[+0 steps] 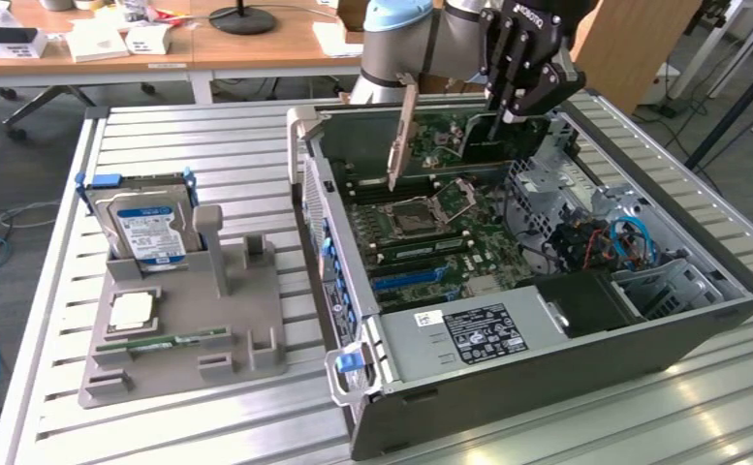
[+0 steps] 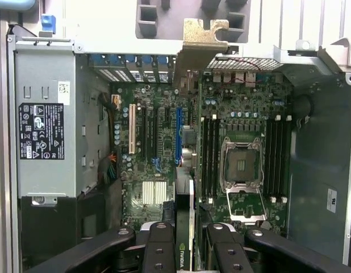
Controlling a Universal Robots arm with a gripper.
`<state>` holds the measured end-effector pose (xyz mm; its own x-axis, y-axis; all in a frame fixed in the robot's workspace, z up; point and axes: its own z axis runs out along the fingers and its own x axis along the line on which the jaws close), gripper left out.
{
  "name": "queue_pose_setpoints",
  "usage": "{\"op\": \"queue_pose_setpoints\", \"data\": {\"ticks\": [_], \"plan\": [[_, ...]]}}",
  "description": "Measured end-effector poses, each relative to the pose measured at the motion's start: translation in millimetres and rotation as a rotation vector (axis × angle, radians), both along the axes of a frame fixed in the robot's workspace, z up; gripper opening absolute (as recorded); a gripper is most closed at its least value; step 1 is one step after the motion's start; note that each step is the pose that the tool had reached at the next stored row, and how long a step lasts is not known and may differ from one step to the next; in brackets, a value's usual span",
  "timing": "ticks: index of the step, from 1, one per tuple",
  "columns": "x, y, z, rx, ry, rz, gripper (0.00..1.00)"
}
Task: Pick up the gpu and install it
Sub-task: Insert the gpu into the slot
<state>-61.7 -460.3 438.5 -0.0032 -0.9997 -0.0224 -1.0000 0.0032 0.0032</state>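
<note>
The gpu (image 1: 460, 145) hangs on edge above the far end of the open computer case (image 1: 686, 334), its silver bracket (image 1: 402, 131) pointing towards the exterior view's left. My gripper (image 1: 516, 107) is shut on the card's upper edge. In the wrist view the gpu (image 2: 186, 170) shows edge-on as a thin strip between my black fingers (image 2: 158, 250), with its bracket (image 2: 201, 40) at the far end. Below it lies the green motherboard (image 2: 147, 170). The card runs close beside the blue slot (image 2: 178, 133), hovering above the board and not touching it.
A grey holder (image 1: 240, 320) at the exterior view's left carries a hard drive (image 1: 150, 228), a processor (image 1: 131, 310) and a memory stick (image 1: 156, 341). The power supply (image 1: 480, 334) fills the case's near end. Cables and drive bays (image 1: 622, 242) crowd the case's right side.
</note>
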Motion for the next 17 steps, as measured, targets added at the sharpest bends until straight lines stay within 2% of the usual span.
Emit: {"op": "queue_pose_setpoints", "data": {"ticks": [4,17], "plan": [[0.0,0.0,-1.2,0.0002,-0.0001,0.0,0.26],[0.0,0.0,-24.6,0.0001,-0.0001,0.0,0.26]]}}
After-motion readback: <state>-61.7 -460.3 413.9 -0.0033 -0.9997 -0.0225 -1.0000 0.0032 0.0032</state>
